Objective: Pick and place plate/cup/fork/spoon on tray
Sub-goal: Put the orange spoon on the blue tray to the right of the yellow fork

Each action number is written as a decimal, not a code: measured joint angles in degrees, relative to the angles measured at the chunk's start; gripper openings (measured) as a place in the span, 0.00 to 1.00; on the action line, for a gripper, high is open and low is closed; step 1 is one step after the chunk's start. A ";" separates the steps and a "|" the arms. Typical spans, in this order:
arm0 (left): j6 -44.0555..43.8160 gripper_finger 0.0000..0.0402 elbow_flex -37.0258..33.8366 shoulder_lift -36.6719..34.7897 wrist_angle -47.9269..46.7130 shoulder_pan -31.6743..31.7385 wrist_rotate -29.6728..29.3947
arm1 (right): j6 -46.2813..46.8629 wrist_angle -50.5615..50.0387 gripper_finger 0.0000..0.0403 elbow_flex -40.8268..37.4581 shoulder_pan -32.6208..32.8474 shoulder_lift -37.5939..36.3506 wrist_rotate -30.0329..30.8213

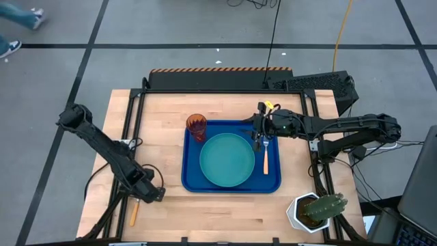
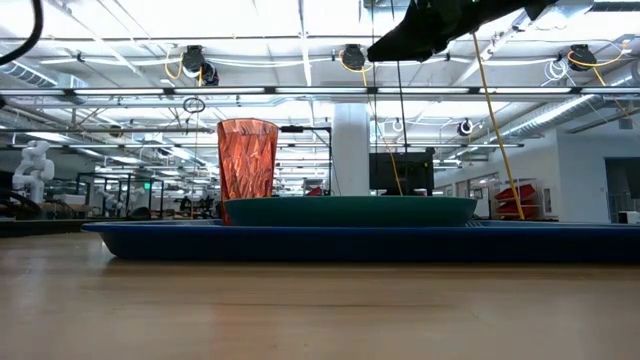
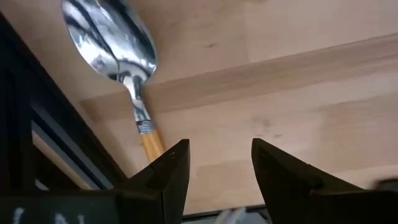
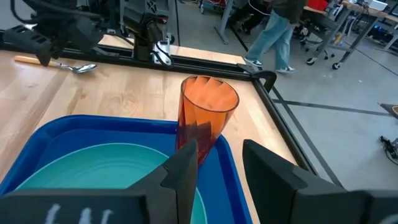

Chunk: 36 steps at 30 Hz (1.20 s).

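Now spoon (image 3: 118,46) flat on table, bowl away from left hand (image 3: 214,165).

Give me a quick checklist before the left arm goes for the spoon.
1. Spoon off the tray, on bare wood by the table's left edge: ok.
2. Left gripper open, jaws empty: ok.
3. Jaws lined up on the handle: not ok; the handle passes beside one finger, not between the two.
4. Free spot on the tray for the spoon: ok, plate, cup and fork leave its edges bare.
5. Right gripper clear of the drop path: cannot tell; it hangs above the tray's far right corner, open.
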 joint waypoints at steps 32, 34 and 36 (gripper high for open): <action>-5.81 0.43 0.00 6.25 -1.83 -9.54 -0.39 | 0.41 1.09 0.30 0.00 -0.01 0.00 -0.02; -5.70 0.43 0.00 6.25 -1.85 -9.81 -1.52 | 0.41 1.09 0.30 0.00 -0.01 0.00 -0.01; -5.38 0.43 0.00 6.25 -1.86 -10.20 -1.93 | 0.42 1.09 0.30 0.00 -0.02 0.00 -0.02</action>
